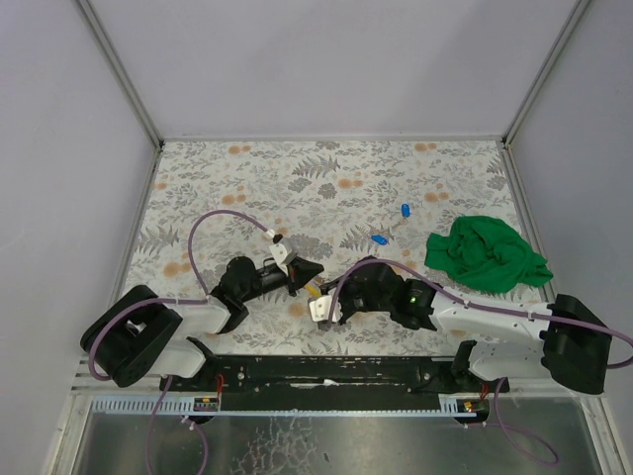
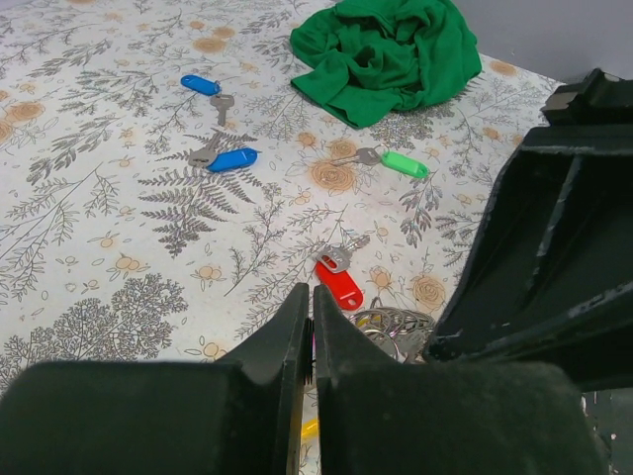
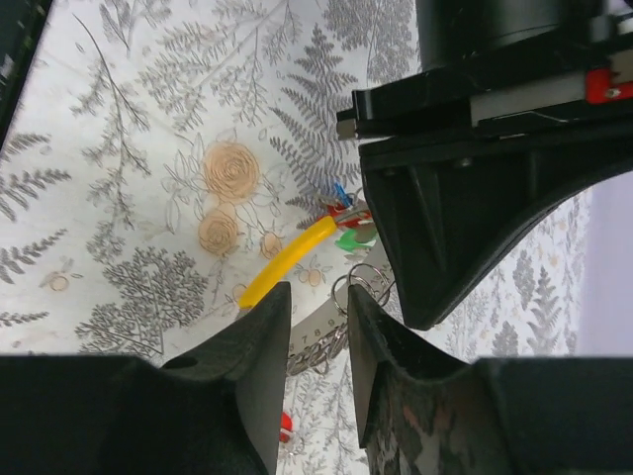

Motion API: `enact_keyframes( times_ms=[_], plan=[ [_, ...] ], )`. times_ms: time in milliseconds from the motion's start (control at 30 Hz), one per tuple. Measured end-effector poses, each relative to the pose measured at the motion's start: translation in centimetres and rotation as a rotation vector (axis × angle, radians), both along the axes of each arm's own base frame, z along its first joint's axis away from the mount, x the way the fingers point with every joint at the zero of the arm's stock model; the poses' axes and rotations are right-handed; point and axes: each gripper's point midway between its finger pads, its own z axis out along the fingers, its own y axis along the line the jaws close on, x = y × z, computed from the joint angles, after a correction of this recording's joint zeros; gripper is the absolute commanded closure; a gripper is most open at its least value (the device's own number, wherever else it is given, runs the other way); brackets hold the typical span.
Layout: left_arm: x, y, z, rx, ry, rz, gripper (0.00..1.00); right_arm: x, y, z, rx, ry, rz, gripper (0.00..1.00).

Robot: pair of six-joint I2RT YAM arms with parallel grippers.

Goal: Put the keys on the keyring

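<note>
Left claw (image 2: 310, 297) | pinches keyring (image 3: 364, 281) | silver loops; yellow, red, green tags

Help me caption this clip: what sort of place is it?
Likely a robot lab cell: plain grey walls enclose a floral-covered table, with two arms bolted at its near edge.

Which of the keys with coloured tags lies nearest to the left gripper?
The red-tagged key, just ahead of the left gripper. The two blue-tagged keys and the green-tagged key lie farther off, toward the green cloth.
</note>
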Motion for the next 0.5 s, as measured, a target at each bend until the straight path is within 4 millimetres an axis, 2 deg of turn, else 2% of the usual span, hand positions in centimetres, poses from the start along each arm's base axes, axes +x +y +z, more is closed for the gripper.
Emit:
enact_keyframes(
  times_ms=[367,500],
  plan=[
    [-0.3,-0.2,0.0,0.001,0.006,-0.018,1.0,1.7,0.0,-1.7,-0.12,-0.132,-0.022,0.62],
    [-0.4,-0.2,0.0,0.0,0.007,-0.025,1.0,2.2,-0.2,-2.2,-0.158,-0.174,-0.036,0.64]
  ],
)
